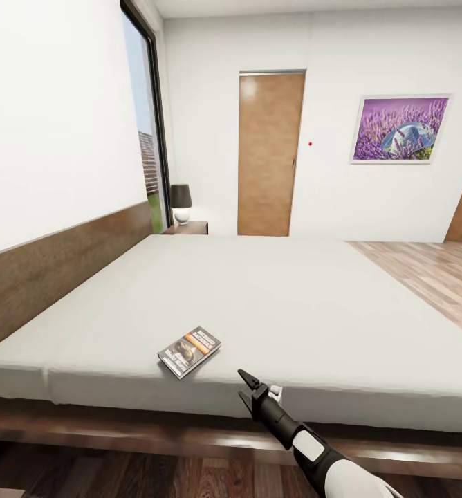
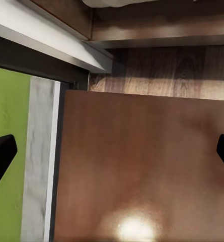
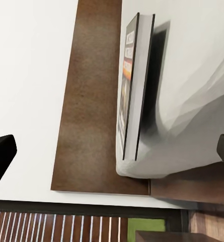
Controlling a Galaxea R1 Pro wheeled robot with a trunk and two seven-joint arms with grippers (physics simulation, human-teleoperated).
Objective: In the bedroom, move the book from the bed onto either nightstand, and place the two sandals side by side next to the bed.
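Along the left wall the brown wooden headboard (image 1: 65, 266) runs toward the far corner, where a dark lamp (image 1: 181, 202) stands on a nightstand (image 1: 189, 227) beside the tall window (image 1: 146, 131). The left hand (image 2: 112, 151) hangs above a glossy reddish-brown wooden top (image 2: 142, 171), by its look the near nightstand, with its fingertips (image 2: 1, 151) at opposite edges of the left wrist view; it is released, spread wide and carrying nothing, presumably parked clear of the work. The bed (image 1: 272, 297) fills the middle of the head view, its off-white mattress bare apart from the book (image 1: 189, 351), which lies flat, cover up, close to the near edge and so within reach from where the robot stands. Just to the right of the book and a little nearer the robot, the right hand (image 1: 248, 391) points over the mattress edge toward it, apart from it, not touching. In the right wrist view the book (image 3: 134, 85) sits edge-on between the two spread fingertips (image 3: 2, 151), which shows that hand is also released, holding nothing, and lined up for an approach. My judgement is that the step in hand is the reach for the book; a thick hardcover lying flat on a soft surface will likely need a pinch at an edge. Further right are a closed wooden door (image 1: 269, 153), a lavender picture (image 1: 400, 129) and bare plank floor (image 1: 431, 277). No sandals can be made out.
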